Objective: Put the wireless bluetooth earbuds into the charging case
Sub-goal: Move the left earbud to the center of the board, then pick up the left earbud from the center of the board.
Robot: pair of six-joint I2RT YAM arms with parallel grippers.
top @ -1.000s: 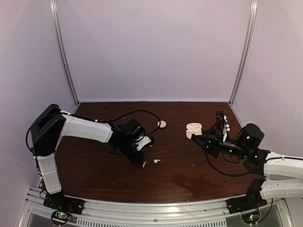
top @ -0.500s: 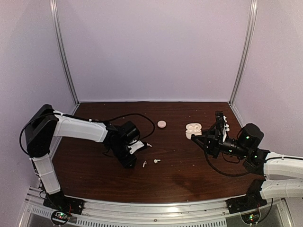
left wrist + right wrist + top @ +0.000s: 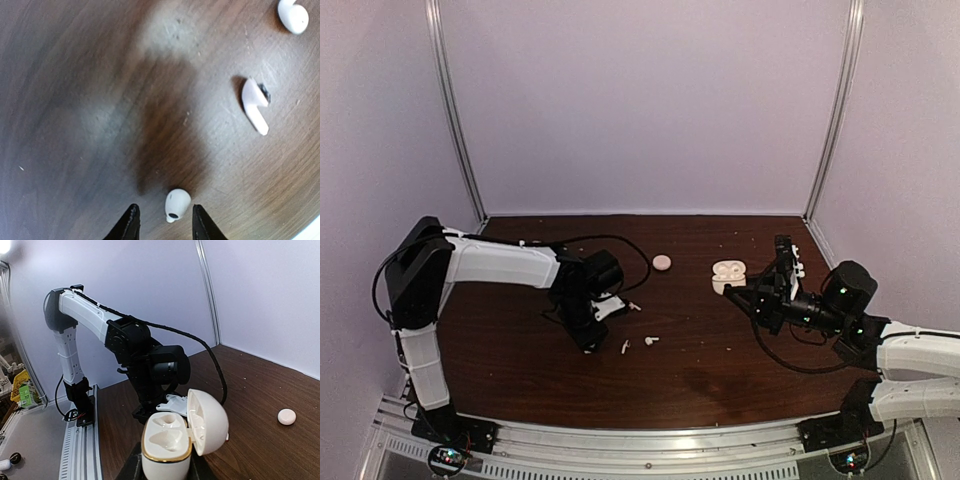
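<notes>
My left gripper (image 3: 163, 222) is open and points down at the table, with a small whitish earbud (image 3: 177, 202) lying between its fingertips, untouched. A stemmed white earbud (image 3: 255, 106) lies further off, and another one (image 3: 293, 15) is at the frame's top right. In the top view the left gripper (image 3: 590, 340) is just left of two white earbuds (image 3: 625, 346) (image 3: 651, 340). My right gripper (image 3: 167, 470) is shut on a white, gold-rimmed charging case (image 3: 166, 452) with its lid (image 3: 207, 422) open and both sockets empty. The case (image 3: 728, 273) is held above the table at right.
A small round pinkish closed case (image 3: 662, 262) lies at the table's middle back and also shows in the right wrist view (image 3: 286, 416). A tiny white piece (image 3: 635, 306) lies beside the left wrist. The left arm's black cable loops over the table. Purple walls enclose the table.
My left gripper has moved left, away from the two earbuds, and its wrist has turned steeper over the table. The right arm and the open case have not moved.
</notes>
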